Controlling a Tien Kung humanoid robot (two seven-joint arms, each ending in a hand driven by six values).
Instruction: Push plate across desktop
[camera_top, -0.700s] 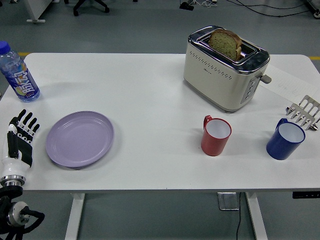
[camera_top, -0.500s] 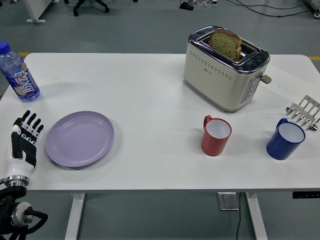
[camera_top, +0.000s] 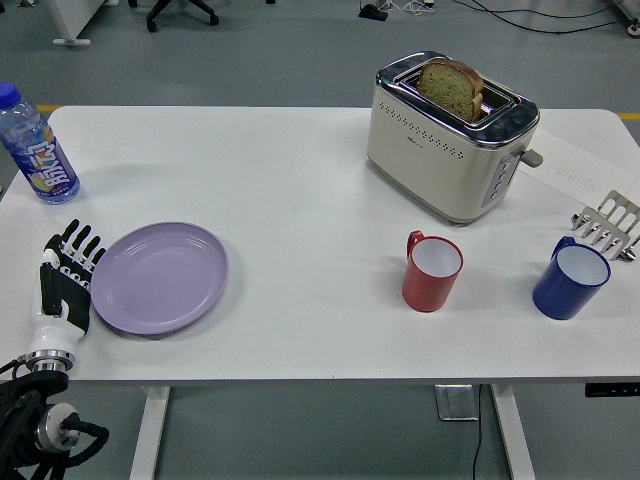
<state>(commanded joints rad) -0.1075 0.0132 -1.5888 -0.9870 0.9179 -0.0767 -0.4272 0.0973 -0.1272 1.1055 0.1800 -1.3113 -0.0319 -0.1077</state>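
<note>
A round lilac plate (camera_top: 160, 277) lies flat on the white table (camera_top: 300, 200), at its left front. My left hand (camera_top: 68, 270) stands just left of the plate, fingers straight and spread, palm side toward the rim. The fingers are right at the plate's left edge; contact cannot be told. It holds nothing. The right arm does not show.
A water bottle (camera_top: 35, 148) stands at the far left corner. A cream toaster (camera_top: 450, 135) with a bread slice sits at the back right. A red mug (camera_top: 431, 270) and a blue mug (camera_top: 570, 279) stand right of centre, with a metal rack (camera_top: 608, 224) at the right edge.
My left hand has slid rightward along the table, from well clear of the plate to right beside its left rim. The plate has not visibly shifted.
</note>
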